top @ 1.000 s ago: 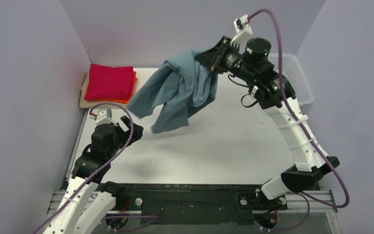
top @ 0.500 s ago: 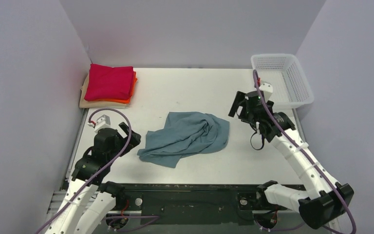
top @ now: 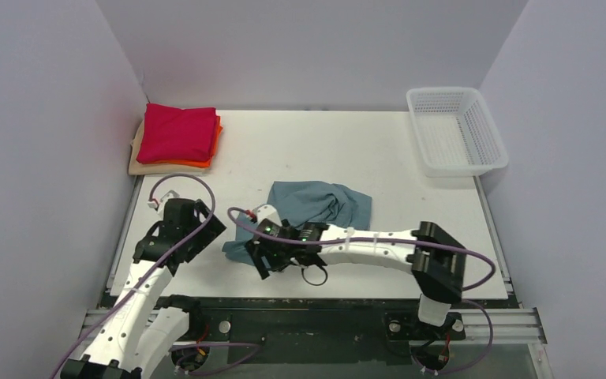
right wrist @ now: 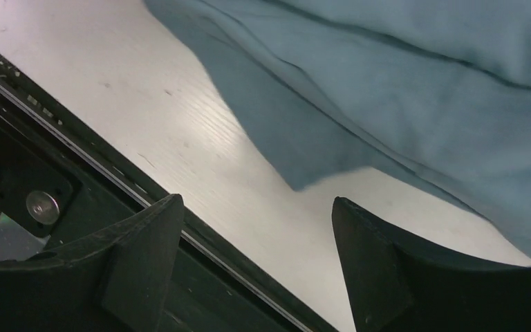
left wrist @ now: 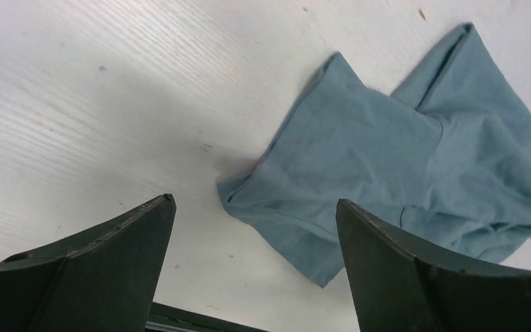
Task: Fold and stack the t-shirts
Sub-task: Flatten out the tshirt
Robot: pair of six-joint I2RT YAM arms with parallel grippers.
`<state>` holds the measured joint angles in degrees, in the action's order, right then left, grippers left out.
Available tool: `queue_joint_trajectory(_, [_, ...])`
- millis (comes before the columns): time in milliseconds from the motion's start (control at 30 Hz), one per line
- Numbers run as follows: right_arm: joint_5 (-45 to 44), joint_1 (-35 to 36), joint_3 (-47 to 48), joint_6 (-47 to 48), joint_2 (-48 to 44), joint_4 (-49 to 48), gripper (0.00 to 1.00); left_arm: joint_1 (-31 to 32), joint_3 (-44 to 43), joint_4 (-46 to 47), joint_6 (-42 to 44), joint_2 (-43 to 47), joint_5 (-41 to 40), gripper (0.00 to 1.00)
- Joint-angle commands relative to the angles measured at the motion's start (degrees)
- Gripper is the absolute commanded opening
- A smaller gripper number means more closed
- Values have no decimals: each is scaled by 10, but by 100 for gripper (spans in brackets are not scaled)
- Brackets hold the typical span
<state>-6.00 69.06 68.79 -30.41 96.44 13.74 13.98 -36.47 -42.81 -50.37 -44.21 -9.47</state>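
A dusty teal t-shirt (top: 319, 205) lies crumpled in the middle of the table. My right gripper (top: 263, 259) reaches low across the table to the shirt's near left edge. It is open and empty. In the right wrist view the right gripper (right wrist: 256, 199) hangs over bare table just short of a teal hem (right wrist: 401, 90). My left gripper (top: 207, 227) is open to the left of the shirt; in the left wrist view the left gripper (left wrist: 254, 200) faces a shirt corner (left wrist: 387, 159). A red folded t-shirt (top: 177, 132) tops an orange one (top: 215, 143) and a beige one (top: 136, 160) at the back left.
A white mesh basket (top: 458, 126) stands at the back right corner. The table's black front rail (right wrist: 76, 187) runs just under my right gripper. Grey walls close in the left, back and right sides.
The right gripper opened and dropped the teal shirt, which now lies crumpled on the table. The right arm then swung down and left to the shirt's near edge. The left arm moved lower.
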Motion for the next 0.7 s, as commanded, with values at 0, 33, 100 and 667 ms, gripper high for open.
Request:
queue_joint_trajectory(0, [12,23,82,2,86,-25,72,-84,-2,7,4,-8,55,97])
queue_joint_trajectory(33, [13,24,89,-2,107,-25,69,-102,6,13,4,-7,74,97])
queue_joint_trajectory(100, [14,25,110,-7,140,-25,68,-112,15,18,3,-2,85,97])
queue_joint_trajectory(667, [-167,25,76,-27,193,30,13,-114,65,67,-7,11,145,97])
